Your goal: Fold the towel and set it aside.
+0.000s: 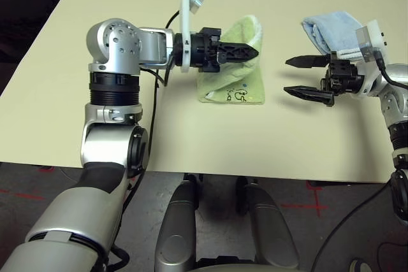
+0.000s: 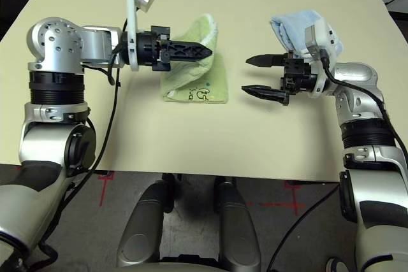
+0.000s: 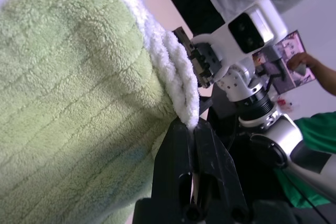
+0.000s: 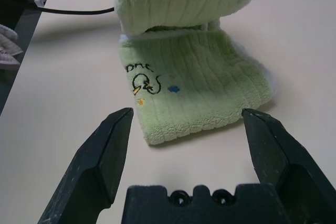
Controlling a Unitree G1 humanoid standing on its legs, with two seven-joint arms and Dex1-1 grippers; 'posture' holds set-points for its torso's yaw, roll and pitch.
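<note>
The light green towel (image 1: 233,88) lies at the table's middle, its near part flat with the small dark embroidered mark (image 4: 142,81) facing up. Its far part is lifted and curled over. My left gripper (image 1: 255,51) reaches in from the left and is shut on the towel's white-edged rim (image 3: 181,85), holding that layer above the flat part. To the towel's right, a short gap away, my right gripper (image 1: 286,76) stands open just above the table, fingers pointing at the towel (image 4: 205,85) with nothing between them.
A smaller light blue folded towel (image 1: 328,30) lies at the back right, just behind my right wrist. The cream table (image 1: 255,141) has bare room in front of the towel, up to its front edge. A person (image 3: 315,129) stands beyond the table's right side.
</note>
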